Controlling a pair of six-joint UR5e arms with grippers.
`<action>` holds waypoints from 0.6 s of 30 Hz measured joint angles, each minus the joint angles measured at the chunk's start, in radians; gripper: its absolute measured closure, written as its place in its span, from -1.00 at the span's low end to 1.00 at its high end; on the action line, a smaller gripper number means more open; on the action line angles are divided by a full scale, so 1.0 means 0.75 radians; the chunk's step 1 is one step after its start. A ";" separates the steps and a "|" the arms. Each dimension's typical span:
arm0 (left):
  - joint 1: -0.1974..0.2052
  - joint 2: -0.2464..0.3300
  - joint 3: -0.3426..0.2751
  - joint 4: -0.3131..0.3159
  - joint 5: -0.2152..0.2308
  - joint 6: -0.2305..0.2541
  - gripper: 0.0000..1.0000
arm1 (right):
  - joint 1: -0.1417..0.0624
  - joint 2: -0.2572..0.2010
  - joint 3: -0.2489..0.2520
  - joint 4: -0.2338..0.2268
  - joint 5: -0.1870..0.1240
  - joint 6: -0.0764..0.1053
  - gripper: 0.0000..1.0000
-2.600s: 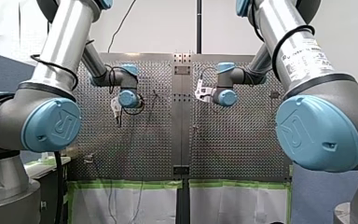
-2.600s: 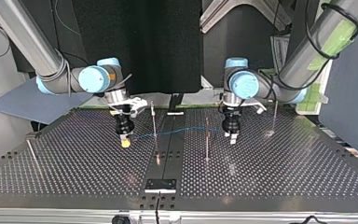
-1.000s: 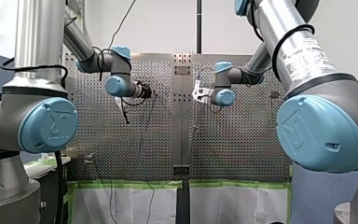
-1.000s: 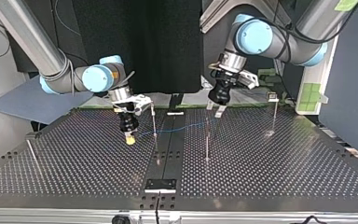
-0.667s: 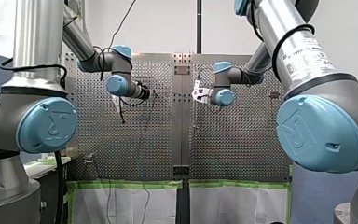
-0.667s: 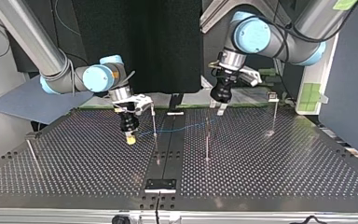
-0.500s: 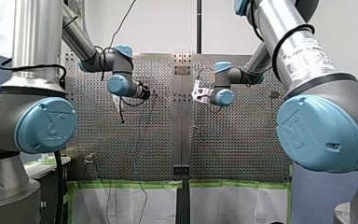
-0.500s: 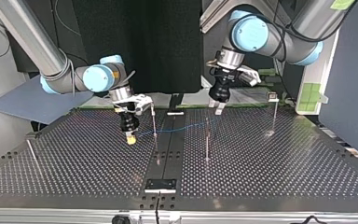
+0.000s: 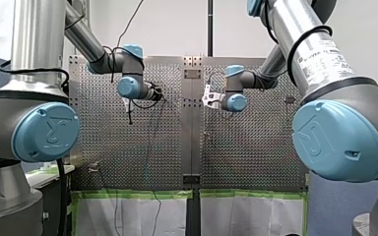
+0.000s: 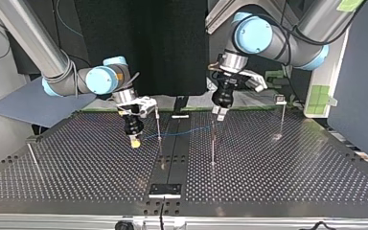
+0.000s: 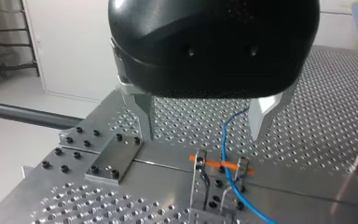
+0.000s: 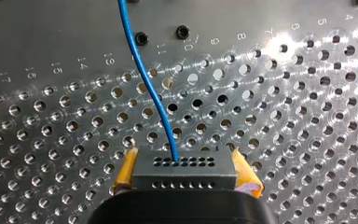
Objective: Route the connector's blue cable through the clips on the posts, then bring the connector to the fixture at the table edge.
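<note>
At the top view's left, a thin bare rod [image 10: 33, 158] leans up from the perforated surface [image 10: 76, 177]. Next along is my right claw [image 10: 134, 142], pointing down well above the holes and pinching the connector [image 12: 184, 170]. The right wrist view shows this dark grey block, with its rows of small holes, squeezed between the two yellow pads [image 12: 127, 169]. The blue cable [image 10: 184, 131] leaves the face of the connector turned away from the claw and curves off ahead over the surface.

In the top view the cable runs rightward from the claw, past the first post [image 10: 158, 122], then slopes gently up toward the second post [image 10: 212, 143]. I cannot tell from here whether it sits in the first post's clip. A dark joining plate at the near edge lies between those two posts in the view and well apart from the connector.

Just behind the second post hangs my left claw [image 10: 219, 113], raised off the surface. In the left wrist view its metal fingers [image 11: 145, 116] are spread wide with nothing between them. Below the gap stands a small metal clip [image 11: 198, 179] with an orange crosspiece, and the blue cable crosses over that crosspiece.

Farther right, a third post [image 10: 282, 117] stands alone, well apart from the cable.
</note>
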 joint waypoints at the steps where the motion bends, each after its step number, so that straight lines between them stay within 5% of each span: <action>1: 0.000 -0.003 0.000 -0.001 -0.006 0.010 -1.00 | 0.000 0.000 0.000 0.000 0.000 0.000 1.00; 18: -0.008 -0.060 0.031 -0.037 -0.066 0.111 -1.00 | 0.002 0.000 0.000 -0.003 0.000 0.000 1.00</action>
